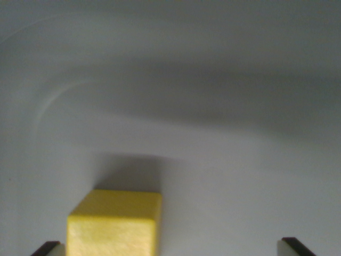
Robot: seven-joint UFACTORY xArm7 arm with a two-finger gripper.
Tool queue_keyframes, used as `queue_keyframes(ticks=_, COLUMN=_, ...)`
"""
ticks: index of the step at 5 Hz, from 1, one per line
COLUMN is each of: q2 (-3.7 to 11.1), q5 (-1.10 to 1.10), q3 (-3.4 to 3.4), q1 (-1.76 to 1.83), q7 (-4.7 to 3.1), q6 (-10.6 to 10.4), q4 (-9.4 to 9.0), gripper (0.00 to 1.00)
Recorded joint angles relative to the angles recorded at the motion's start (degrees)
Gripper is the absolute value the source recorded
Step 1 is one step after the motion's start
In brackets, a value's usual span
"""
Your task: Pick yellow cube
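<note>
**Yellow cube between spread fingers, grasp not yet made**

The yellow cube (113, 224) sits at the lower left of centre in the wrist view, resting on a pale grey surface (224, 176) and casting a shadow behind it toward mid-frame. The gripper (170, 249) shows only as two dark fingertips at the bottom edge: one at the lower left corner, just beside or touching the cube's left face, and one at the lower right, well apart from the cube. The fingers are spread wide and pinch nothing.

Assessment: the approach appears largely complete, with the cube inside the finger span but off-centre toward the left finger. Closing, securing and lifting remain outstanding. Contact on the left side cannot be confirmed.
</note>
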Motion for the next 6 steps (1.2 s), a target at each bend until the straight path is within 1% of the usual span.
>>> queue_keyframes(ticks=1, q2=1.85, q5=-0.18, q3=0.36, q1=0.82, q7=0.7, q6=-1.8, q4=-0.19, gripper=0.0)
queue_keyframes(ticks=2, q2=1.85, q5=-0.18, q3=0.36, q1=0.82, q7=0.7, q6=-1.8, q4=-0.19, gripper=0.0)
queue_keyframes(ticks=3, q2=3.5, q5=-0.35, q3=0.68, q1=1.56, q7=1.33, q6=-3.3, q4=-0.36, gripper=0.0)
queue_keyframes(ticks=4, q2=3.5, q5=-0.35, q3=0.68, q1=1.56, q7=1.33, q6=-3.3, q4=-0.36, gripper=0.0)
queue_keyframes(ticks=5, q2=4.76, q5=-0.47, q3=0.93, q1=2.12, q7=1.81, q6=-4.5, q4=-0.49, gripper=0.0)
queue_keyframes(ticks=6, q2=4.76, q5=-0.47, q3=0.93, q1=2.12, q7=1.81, q6=-4.5, q4=-0.49, gripper=0.0)
